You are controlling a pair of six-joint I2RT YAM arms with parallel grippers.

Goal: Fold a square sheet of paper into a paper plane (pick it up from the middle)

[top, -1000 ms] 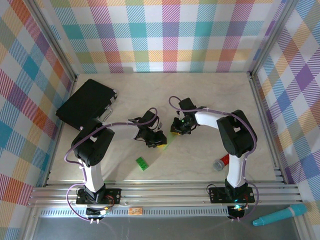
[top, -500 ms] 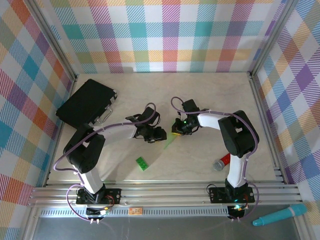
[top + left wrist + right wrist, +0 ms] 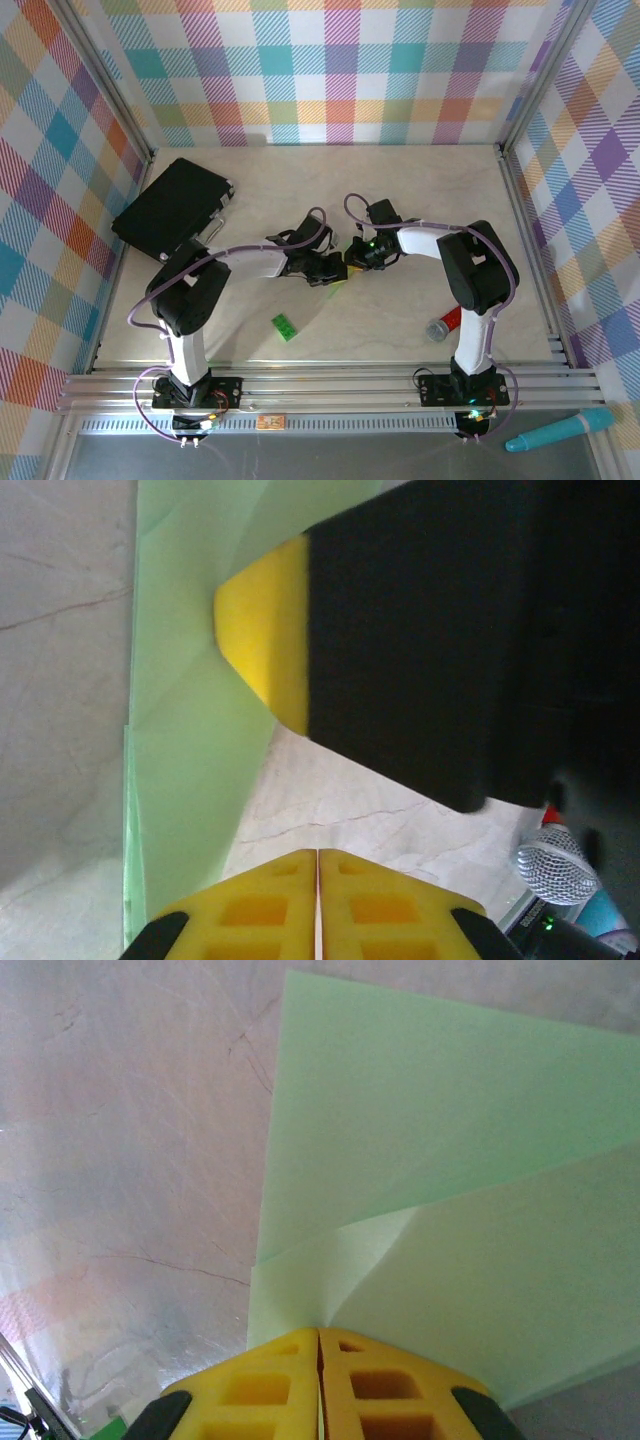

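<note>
1. Left gripper (image 3: 318, 865): closed tight, pads meeting.
2. Beside its tips and running ahead: folded pale-green sheet of paper (image 3: 190, 760).
3. Just ahead: right gripper (image 3: 318, 1340), pinched onto the sheet's crease.
4. Well behind, toward the bases: green brick (image 3: 285, 327).

The left arm (image 3: 185, 300) and right arm (image 3: 470, 270) had white links between black rounded joint housings, purple cables (image 3: 240, 249) looping along them, and black base plates (image 3: 190, 392). The left gripper (image 3: 318, 910) bore yellow pads (image 3: 255, 915) with square recesses on black fingers
</note>
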